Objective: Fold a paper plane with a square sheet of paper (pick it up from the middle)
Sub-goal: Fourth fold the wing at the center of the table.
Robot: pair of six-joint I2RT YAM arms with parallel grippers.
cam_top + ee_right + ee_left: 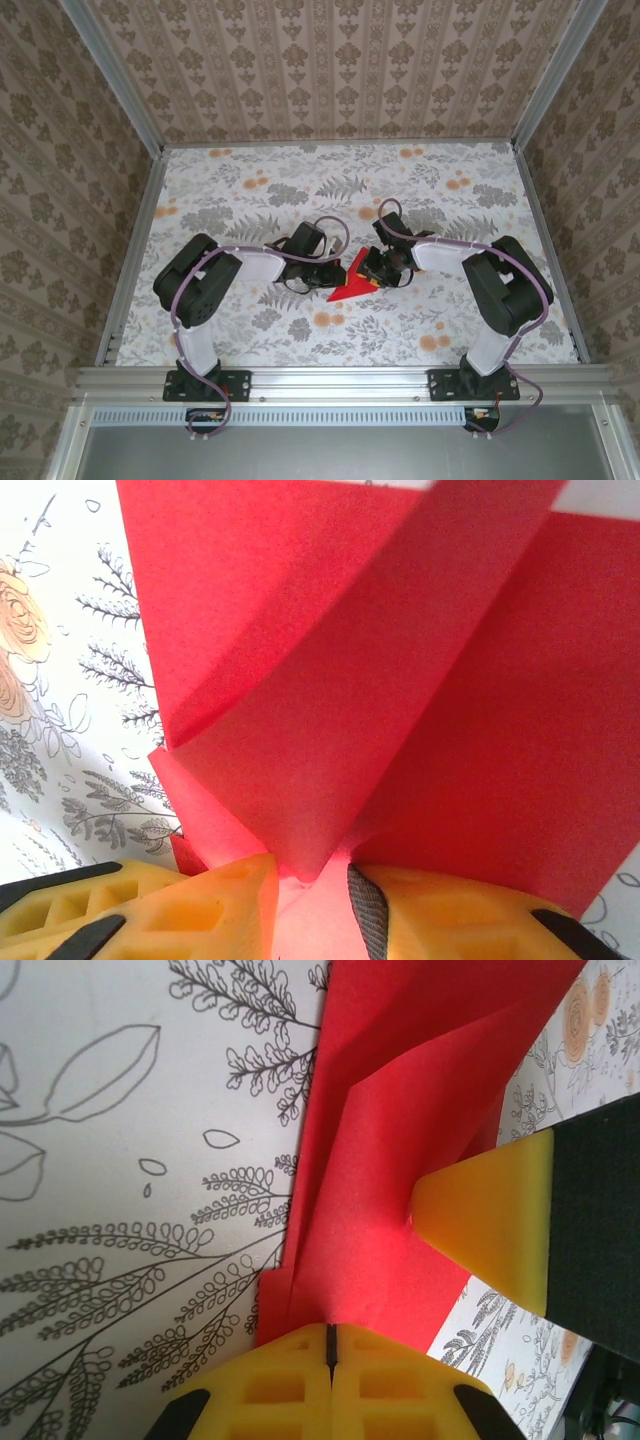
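The red sheet of paper [350,287] lies partly folded into a pointed shape at the table's middle, between both grippers. My left gripper [327,272] is at its left edge. In the left wrist view its yellow jaws [331,1335] are shut to a thin slit, pinching the paper [400,1130] at its near edge. My right gripper [373,267] is at the paper's right side. In the right wrist view it [310,885] stands part open, with a raised pointed flap of the paper [400,680] dipping into the gap. One of its fingers [490,1225] presses against the paper under a lifted flap.
The table [250,200] has a floral cloth and is boxed in by aluminium rails [340,378] and patterned walls. Both arms' cables loop near the wrists [330,232].
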